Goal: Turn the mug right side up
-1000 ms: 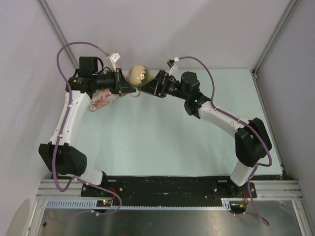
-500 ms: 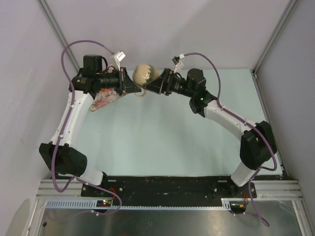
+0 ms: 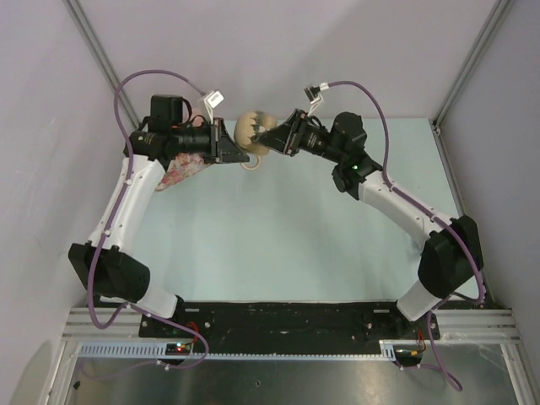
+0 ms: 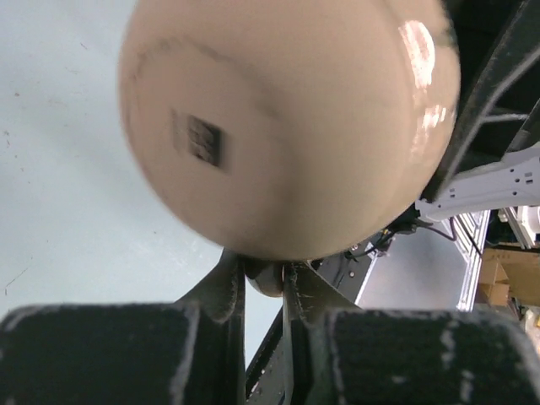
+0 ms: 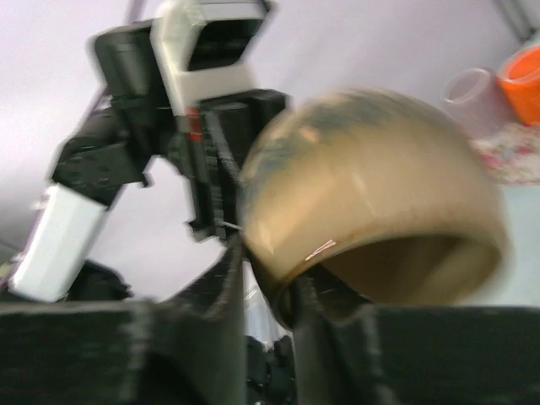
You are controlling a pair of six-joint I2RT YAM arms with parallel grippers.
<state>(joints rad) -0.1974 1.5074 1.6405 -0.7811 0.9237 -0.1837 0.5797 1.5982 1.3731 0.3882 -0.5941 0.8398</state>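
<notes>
Above the table point(image 3: 278, 236), a tan mug point(image 3: 253, 129)

Your workspace is a pale mint surface point(image 3: 278, 245), matte and evenly lit, with only soft shadows on it. It is closed in on three sides by plain lilac-grey panels: a back wall point(image 3: 278, 51), a left wall point(image 3: 38, 143) and a right wall point(image 3: 506, 194). A silver aluminium post runs up each far corner, the left post point(image 3: 97, 55) and the right post point(image 3: 472, 61). Along the near edge you have a black mounting plate point(image 3: 287, 314) on a silver aluminium rail point(image 3: 472, 322). Below that lies a brushed metal sheet point(image 3: 287, 380), with a dull, blurred sheen and a rounded shadow in its left corner.
</notes>
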